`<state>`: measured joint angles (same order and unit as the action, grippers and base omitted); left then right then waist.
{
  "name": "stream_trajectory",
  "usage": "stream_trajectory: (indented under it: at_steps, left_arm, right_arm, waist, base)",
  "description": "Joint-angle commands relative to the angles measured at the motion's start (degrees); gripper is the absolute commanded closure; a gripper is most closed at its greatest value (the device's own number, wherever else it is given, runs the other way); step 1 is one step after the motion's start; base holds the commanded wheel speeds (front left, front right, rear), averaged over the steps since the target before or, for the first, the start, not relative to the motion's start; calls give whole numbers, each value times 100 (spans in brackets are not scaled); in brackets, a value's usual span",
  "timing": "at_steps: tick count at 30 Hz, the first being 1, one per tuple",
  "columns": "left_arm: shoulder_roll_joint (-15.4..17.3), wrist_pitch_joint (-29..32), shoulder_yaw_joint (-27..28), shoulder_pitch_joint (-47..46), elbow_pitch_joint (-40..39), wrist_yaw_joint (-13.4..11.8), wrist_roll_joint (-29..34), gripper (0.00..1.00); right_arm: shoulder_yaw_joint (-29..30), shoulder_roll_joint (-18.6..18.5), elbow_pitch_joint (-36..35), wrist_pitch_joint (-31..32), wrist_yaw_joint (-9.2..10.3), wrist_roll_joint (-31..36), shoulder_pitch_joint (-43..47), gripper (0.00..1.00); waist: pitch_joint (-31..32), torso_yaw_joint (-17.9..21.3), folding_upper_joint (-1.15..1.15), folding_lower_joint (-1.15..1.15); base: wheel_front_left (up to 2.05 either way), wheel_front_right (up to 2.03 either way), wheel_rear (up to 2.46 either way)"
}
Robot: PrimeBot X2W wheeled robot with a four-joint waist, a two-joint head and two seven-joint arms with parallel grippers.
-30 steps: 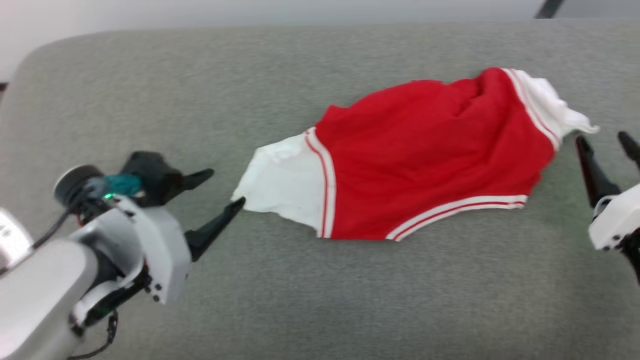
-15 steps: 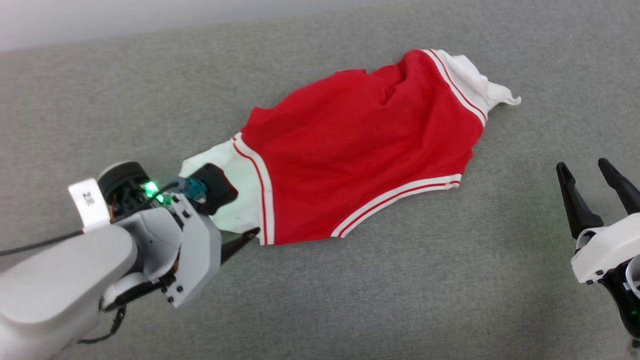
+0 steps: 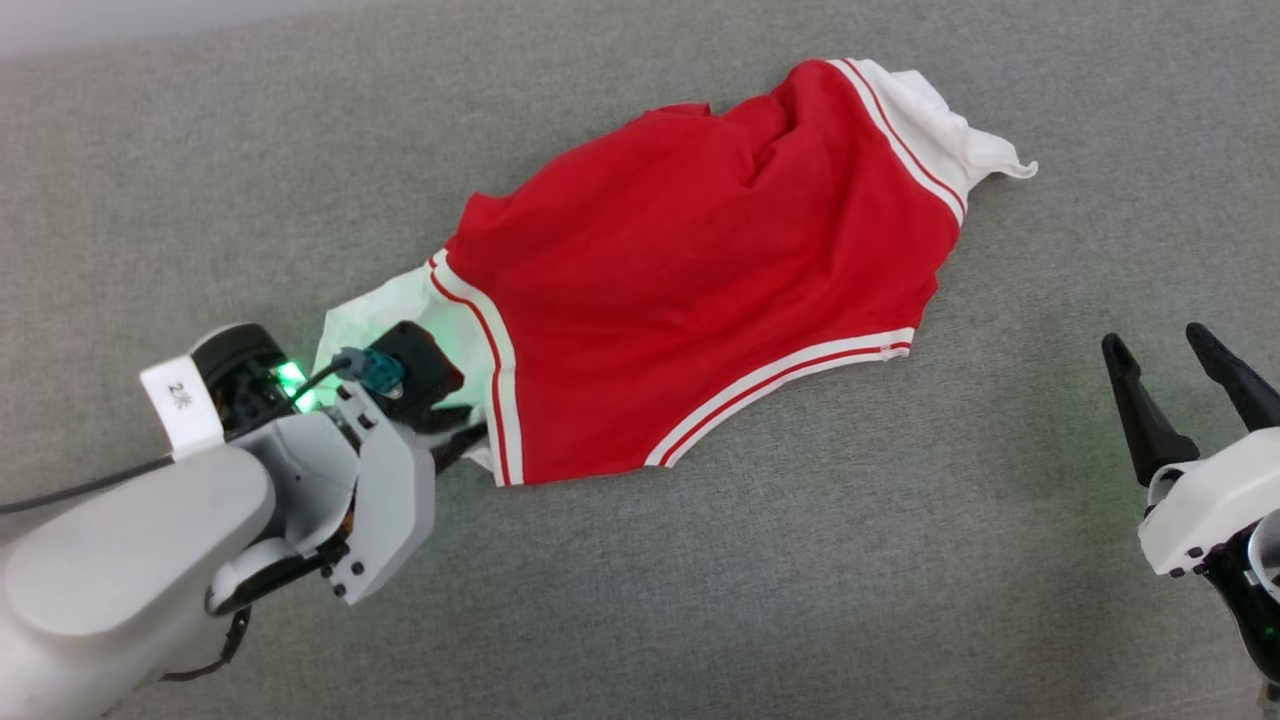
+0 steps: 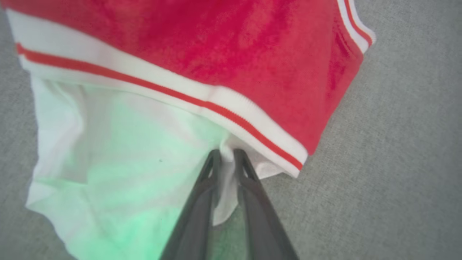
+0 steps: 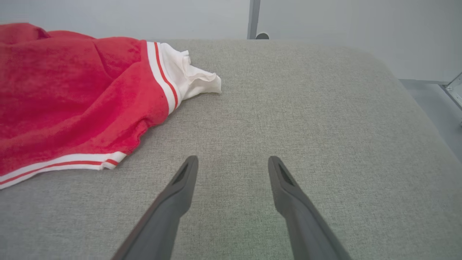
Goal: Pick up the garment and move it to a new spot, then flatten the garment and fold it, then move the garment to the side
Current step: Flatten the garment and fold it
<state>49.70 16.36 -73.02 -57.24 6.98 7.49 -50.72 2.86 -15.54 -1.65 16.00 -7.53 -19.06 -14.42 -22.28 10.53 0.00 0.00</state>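
Left wrist view: your left gripper (image 4: 226, 156) is just nipping shut on the shirt's (image 3: 700, 290) white sleeve (image 4: 108, 144), so lift can start soon. Shirt lies on grey pad (image 3: 700, 600); right gripper (image 3: 1155, 338) wide open, empty

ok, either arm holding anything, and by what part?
The left gripper is about to pinch the garment by a fold of its white sleeve, beside the striped trim. The right gripper is open, empty.

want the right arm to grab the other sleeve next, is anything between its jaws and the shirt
Nothing visible does. Only bare grey surface lies between the right gripper, jaws open, and the garment. The left gripper is closing on the near white sleeve.
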Motion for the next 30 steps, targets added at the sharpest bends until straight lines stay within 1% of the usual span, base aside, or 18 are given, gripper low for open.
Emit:
stream_trajectory:
  at_steps: [1,3,8,12,14,17,22,30]
  left_arm:
    - [-35,24,-61,124,41,-2,-17,100]
    - [-50,-6,-61,101,51,-2,-54,100]
    - [-153,-111,-59,-7,41,-2,-65,100]
    - [-286,-191,-50,-94,22,-2,-48,100]
    - [-353,-208,-49,-127,7,-2,-18,100]
    - [-417,-207,-53,-164,-14,-2,24,100]
    - [-472,-237,-61,-223,-33,-2,42,100]
    - [-476,-291,-77,-228,-77,-7,53,100]
  right_arm:
    - [-72,-79,-36,72,9,14,-72,0]
    - [-215,-228,-31,252,9,-34,-153,0]
    - [-755,-879,77,963,9,-197,-562,0]
    - [-1102,-1244,350,1754,9,-721,-1074,0]
    - [-1170,-1403,542,1935,10,-885,-1403,0]
    - [-1248,-1441,949,2013,9,-1013,-1784,0]
    - [-1336,-1372,1620,1890,9,-1101,-2399,0]
    - [-1639,-1274,2363,1769,9,-1169,-3107,0]
  waist:
    - [-26,-36,0,0]
    - [-43,-72,0,0]
    - [-96,-227,0,0]
    - [-168,-404,0,0]
    - [-230,-498,0,0]
    - [-331,-617,0,0]
    - [-475,-765,0,0]
    - [-619,-869,0,0]
  base:
    - [0,0,0]
    - [0,0,0]
    - [0,0,0]
    - [0,0,0]
    - [0,0,0]
    - [0,0,0]
    - [0,0,0]
    - [0,0,0]
